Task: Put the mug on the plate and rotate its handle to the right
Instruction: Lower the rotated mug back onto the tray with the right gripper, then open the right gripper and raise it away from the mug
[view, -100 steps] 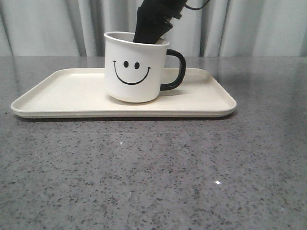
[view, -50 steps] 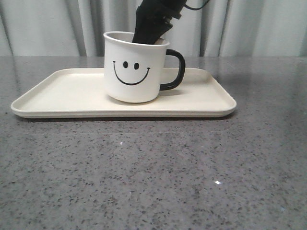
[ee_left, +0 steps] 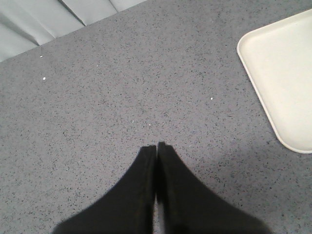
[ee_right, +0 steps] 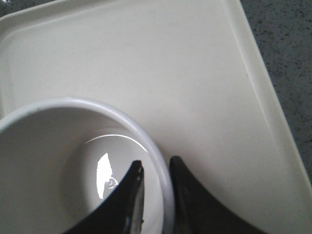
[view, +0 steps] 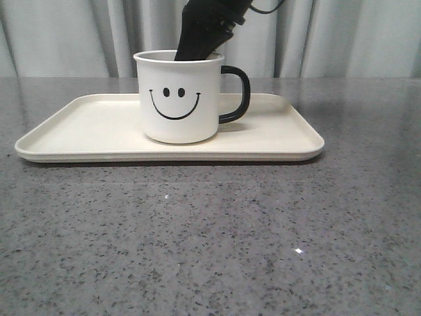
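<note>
The white mug with the black smiley face stands upright on the cream plate, a little right of its middle. Its black handle points right. My right gripper comes down from above at the mug's back rim. In the right wrist view the gripper straddles the rim of the mug, one finger inside and one outside, open around the wall, with the plate beneath. My left gripper is shut and empty over bare table, off the plate's corner.
The grey speckled table spreads in front of and around the plate. Pale curtains hang behind the table's far edge.
The mug was tilted on the plate; now it stands flat and sits slightly further left. The right gripper moved left with it.
</note>
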{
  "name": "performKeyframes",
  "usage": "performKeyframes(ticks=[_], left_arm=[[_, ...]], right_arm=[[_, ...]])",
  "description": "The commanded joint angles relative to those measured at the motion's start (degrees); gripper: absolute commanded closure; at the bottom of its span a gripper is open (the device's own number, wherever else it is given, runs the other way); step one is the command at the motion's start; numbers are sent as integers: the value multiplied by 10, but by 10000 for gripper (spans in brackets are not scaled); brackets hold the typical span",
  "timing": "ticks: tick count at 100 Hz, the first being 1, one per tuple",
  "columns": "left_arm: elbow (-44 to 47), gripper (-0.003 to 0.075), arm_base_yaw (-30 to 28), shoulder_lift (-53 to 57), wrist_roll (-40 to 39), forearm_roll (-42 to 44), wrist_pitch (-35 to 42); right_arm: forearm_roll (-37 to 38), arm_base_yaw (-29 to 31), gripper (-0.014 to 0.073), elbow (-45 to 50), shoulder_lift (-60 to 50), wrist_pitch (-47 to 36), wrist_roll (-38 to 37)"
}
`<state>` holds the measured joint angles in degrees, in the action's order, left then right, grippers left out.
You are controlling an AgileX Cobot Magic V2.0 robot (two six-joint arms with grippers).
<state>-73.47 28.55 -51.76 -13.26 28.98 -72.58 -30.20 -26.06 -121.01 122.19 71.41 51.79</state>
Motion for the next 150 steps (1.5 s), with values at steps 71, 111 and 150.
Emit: performKeyframes(ticks=[71,111,150], left_arm=[[-13,740,5,3,-7,4,5],[-13,740,5,3,-7,4,5],[-13,740,5,3,-7,7,29]], right_arm=[[-34,-2,429,-31,-62,51,4],[-58,0,429,-66,-113,51,4],[-57,112,429,-66,-269,-4,-77]])
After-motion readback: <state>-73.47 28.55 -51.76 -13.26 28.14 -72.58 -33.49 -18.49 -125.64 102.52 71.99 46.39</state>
